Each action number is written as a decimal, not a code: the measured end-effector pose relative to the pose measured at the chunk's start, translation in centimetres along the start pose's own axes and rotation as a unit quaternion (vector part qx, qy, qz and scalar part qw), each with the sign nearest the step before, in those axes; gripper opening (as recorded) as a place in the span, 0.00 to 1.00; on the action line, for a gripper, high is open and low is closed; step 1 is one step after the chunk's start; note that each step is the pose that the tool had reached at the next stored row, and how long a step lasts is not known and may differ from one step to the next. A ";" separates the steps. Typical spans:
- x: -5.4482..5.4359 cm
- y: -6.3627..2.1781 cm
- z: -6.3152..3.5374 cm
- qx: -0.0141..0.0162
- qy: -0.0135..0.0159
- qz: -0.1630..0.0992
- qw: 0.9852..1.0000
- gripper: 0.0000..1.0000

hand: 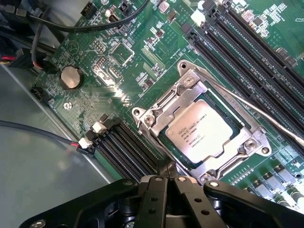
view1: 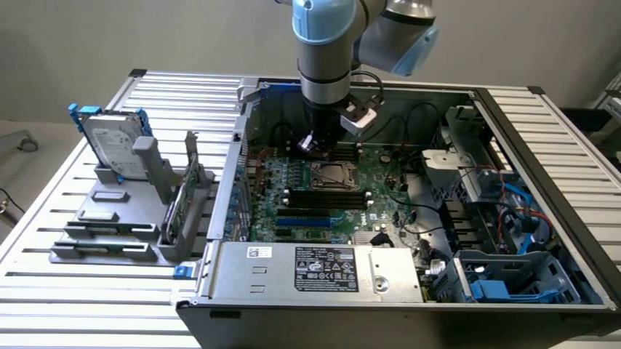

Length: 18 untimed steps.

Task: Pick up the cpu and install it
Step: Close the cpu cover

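Fingers (hand: 154, 194) of the gripper (hand: 167, 178) stand pressed together, holding nothing, close by the socket (hand: 186, 88). Beyond them the cpu (hand: 203, 134), a dull silver square with fine dark print, lies flat inside that metal frame on the green motherboard (hand: 118, 52).

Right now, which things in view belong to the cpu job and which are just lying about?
Job: cpu, lying in the socket; gripper, shut and empty, beside it.

Lying about: hard drive in its stand outside the case; memory slots; coin battery; power supply.
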<state>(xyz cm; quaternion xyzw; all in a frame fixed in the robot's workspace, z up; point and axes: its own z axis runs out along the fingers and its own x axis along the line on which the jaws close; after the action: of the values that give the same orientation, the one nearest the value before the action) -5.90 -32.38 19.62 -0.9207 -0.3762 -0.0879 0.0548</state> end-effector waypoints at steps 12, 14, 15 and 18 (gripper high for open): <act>0.1 0.08 -0.15 0.000 0.000 0.000 1.000 0.11; 0.1 0.08 -0.31 0.000 0.000 0.000 1.000 0.11; 0.2 0.07 -0.37 0.000 0.000 0.000 1.000 0.11; 0.2 0.08 -0.45 0.000 -0.001 0.000 1.000 0.11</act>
<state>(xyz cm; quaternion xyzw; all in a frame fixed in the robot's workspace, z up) -5.79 -32.40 20.10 -0.9208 -0.3761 -0.0872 0.0550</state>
